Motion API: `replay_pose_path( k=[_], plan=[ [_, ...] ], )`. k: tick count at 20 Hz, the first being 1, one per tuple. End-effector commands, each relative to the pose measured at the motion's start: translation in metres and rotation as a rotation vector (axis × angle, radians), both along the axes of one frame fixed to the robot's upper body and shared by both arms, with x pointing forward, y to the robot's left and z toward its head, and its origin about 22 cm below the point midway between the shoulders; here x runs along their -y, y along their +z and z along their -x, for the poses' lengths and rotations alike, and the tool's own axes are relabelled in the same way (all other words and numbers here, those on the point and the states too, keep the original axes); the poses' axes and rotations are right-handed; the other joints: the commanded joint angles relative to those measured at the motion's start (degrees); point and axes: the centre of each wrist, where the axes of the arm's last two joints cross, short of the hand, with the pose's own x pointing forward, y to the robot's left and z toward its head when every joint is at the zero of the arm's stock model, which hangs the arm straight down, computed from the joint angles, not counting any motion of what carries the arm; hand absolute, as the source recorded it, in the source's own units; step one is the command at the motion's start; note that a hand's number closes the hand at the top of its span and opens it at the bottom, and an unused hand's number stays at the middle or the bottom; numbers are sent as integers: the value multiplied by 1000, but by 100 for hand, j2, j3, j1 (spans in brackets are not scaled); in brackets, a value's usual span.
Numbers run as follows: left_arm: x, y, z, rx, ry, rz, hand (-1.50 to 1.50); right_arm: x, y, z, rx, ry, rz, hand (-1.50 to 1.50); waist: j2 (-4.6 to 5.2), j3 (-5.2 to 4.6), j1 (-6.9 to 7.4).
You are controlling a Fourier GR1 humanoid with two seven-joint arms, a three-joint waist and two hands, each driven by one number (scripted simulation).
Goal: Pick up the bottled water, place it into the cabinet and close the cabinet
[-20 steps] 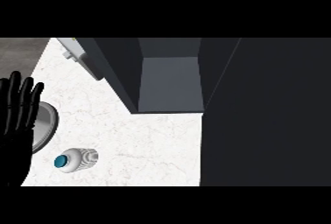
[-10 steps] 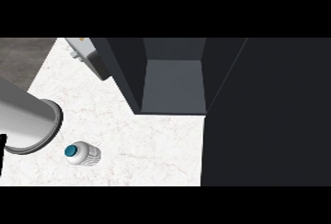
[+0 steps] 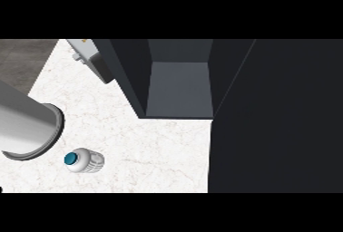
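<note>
The bottled water [image 3: 84,160] stands on the white marble counter [image 3: 147,149] at the lower left, seen from above: a white bottle with a teal cap. The dark cabinet [image 3: 179,90] is open, its grey inside showing at the upper middle. Its door [image 3: 94,61] stands open to the right, a large dark surface. A grey cylinder stands on the counter at the left edge, its base just above and left of the bottle, apart from it. Neither hand shows.
A tall dark surface [image 3: 278,118] fills the right side of the view beside the cabinet opening. Grey floor [image 3: 23,52] shows past the counter's edge at the upper left.
The black left hand seen at the left edge a second ago has gone out of view, and more of the grey cylinder now shows there. The bottle stands where it was.
</note>
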Motion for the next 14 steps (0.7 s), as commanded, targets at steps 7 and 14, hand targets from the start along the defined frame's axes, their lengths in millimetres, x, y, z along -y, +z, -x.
replay_pose_path(
  k=[7, 14],
  plan=[
    [5, 20, 38, 64, -1, 68, -150, -2, 23, 43, 6, 20, 21, -150, -8, 3, -50],
    [-1, -7, 38, 53, 15, 62, -150, 5, 25, 47, 34, 22, 3, -150, 25, 1, -40]
  ],
)
